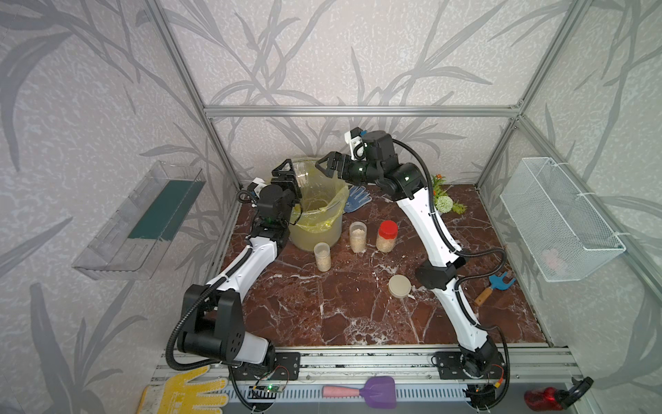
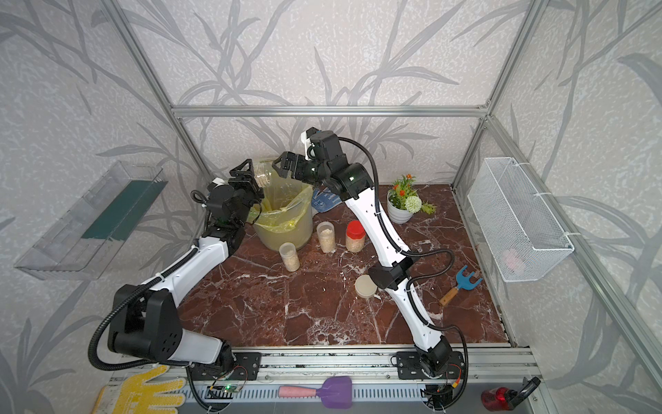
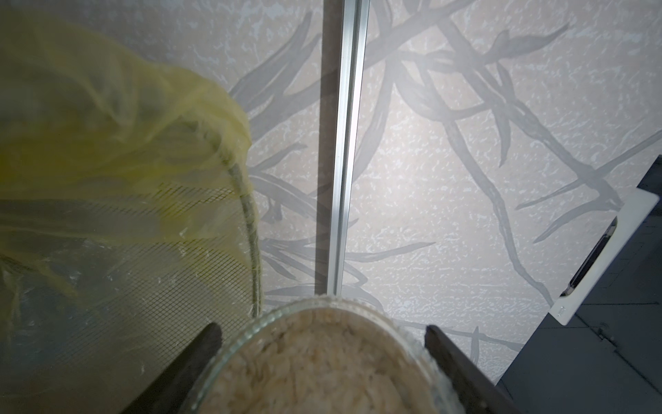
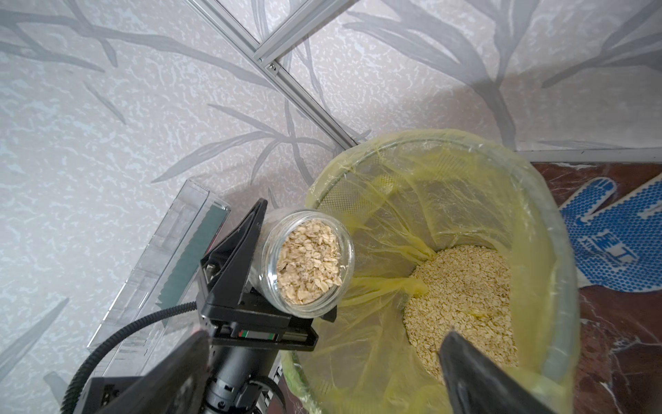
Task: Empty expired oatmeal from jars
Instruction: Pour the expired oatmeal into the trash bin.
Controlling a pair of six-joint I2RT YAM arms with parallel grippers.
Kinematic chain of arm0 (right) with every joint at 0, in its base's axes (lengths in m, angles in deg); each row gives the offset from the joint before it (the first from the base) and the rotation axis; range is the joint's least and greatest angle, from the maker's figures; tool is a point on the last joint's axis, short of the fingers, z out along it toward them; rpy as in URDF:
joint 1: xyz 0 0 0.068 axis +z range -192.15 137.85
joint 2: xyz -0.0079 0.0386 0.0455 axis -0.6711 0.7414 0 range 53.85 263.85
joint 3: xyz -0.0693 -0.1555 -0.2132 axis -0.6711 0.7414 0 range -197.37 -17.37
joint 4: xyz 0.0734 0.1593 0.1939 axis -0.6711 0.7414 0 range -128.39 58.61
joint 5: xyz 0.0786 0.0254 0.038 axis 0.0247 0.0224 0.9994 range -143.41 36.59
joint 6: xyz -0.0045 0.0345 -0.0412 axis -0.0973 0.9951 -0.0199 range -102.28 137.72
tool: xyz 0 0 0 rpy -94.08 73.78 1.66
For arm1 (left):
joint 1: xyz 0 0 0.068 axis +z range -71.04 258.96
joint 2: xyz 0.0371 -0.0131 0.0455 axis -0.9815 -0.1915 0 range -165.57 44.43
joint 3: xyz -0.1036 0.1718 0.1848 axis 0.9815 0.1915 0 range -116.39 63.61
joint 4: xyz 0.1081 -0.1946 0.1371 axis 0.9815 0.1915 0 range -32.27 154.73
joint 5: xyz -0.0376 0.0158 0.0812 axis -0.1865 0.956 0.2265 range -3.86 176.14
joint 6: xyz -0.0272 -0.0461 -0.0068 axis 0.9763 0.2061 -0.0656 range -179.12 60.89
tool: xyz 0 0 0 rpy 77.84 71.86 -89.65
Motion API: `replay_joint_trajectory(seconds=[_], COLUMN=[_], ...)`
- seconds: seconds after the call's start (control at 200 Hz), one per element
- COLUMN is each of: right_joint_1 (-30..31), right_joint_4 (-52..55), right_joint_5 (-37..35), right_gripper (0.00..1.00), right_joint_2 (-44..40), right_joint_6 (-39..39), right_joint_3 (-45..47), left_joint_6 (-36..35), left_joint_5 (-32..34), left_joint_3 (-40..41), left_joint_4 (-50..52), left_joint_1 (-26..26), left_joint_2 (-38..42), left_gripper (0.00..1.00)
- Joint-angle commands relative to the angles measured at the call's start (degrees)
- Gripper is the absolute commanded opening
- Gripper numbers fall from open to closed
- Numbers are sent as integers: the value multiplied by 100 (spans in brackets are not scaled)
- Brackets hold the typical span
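Right wrist view shows the left gripper (image 4: 299, 260) pinching the squat open jar (image 4: 301, 309) across its wall, mouth tipped toward the bucket (image 4: 560, 286), with oatmeal (image 4: 311, 272) heaped to the lip. In both top views the jar sits at the bucket's eleven-o'clock rim. The right gripper (image 1: 324, 163) hangs spread and empty near twelve o'clock. We judge the jar rigid, smooth and probably slippery, and its flakes light and loose. We would grip mid-wall, clear of the mouth, and tip slowly.

Beige oatmeal (image 4: 310, 261); yellow liner (image 4: 465, 172); red-capped jar (image 1: 387, 236).
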Motion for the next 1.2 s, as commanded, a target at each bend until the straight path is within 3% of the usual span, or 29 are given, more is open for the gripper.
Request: replay_joint_trajectory(seconds=[0.0,0.2,0.34,0.515,0.785,1.195], right_joint_1=[-118,-235,-240,-253,-558,-707], right_joint_4=[558,964,1023,431,-446,-1401], right_joint_5=[-269,-401,-616,-878,-970,-1027], right_gripper=[99,99,99,99,99,99], right_joint_2=[-411,-943,-1457,-2367,-3663,-5172], right_joint_6=[-687,-1268,-1534,-1783,-1835,-1753], right_joint_3=[40,760,1830,3644,6062,8381], left_joint_6=[-460,-1064,-1421,-2253,-3111,-4528], left_joint_5=[-267,-774,-789,-1037,-1070,-1118], left_joint_3=[-333,-716,-785,-1384,-1603,-2387], left_joint_4=[207,1048,1355,2249,2941,3791], left_joint_1=[72,231,257,272,271,275], left_joint_2=[381,307,332,202,156,-336], left_gripper=[0,0,0,0,0,0])
